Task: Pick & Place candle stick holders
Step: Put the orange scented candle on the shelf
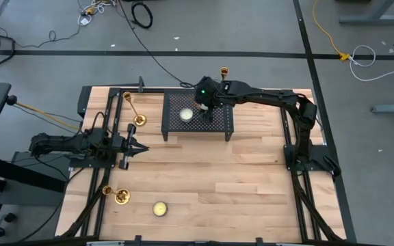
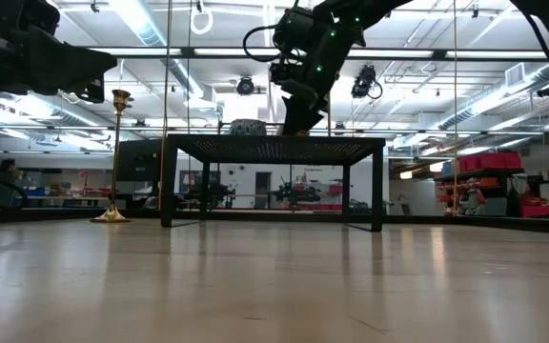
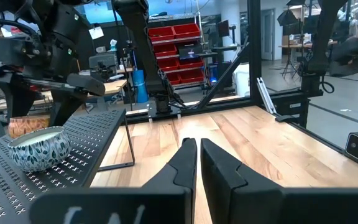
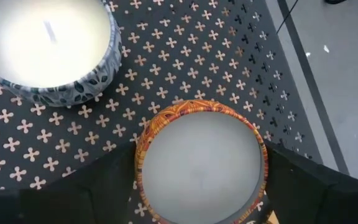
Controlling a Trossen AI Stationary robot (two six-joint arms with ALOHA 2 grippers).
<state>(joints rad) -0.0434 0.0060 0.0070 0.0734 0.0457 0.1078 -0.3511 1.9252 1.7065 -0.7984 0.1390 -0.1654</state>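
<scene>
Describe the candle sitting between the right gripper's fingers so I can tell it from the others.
Find the black perforated rack at the table's far side; two candles sit on it. The one between the right gripper's fingers is the orange-patterned tin with pale wax. Its neighbour, the blue-and-white patterned candle, has white wax with a visible wick.

Left arm low along table's left side, elbow folded back, wrist level, left gripper pointing toward table centre. Fingers pressed together, nothing between them. Right arm stretched from its base at the right edge across to the far middle, wrist bent down, right gripper pointing down at a slant. Jaws spread wide, one dark finger on each side of a round orange-rimmed candle.
</scene>
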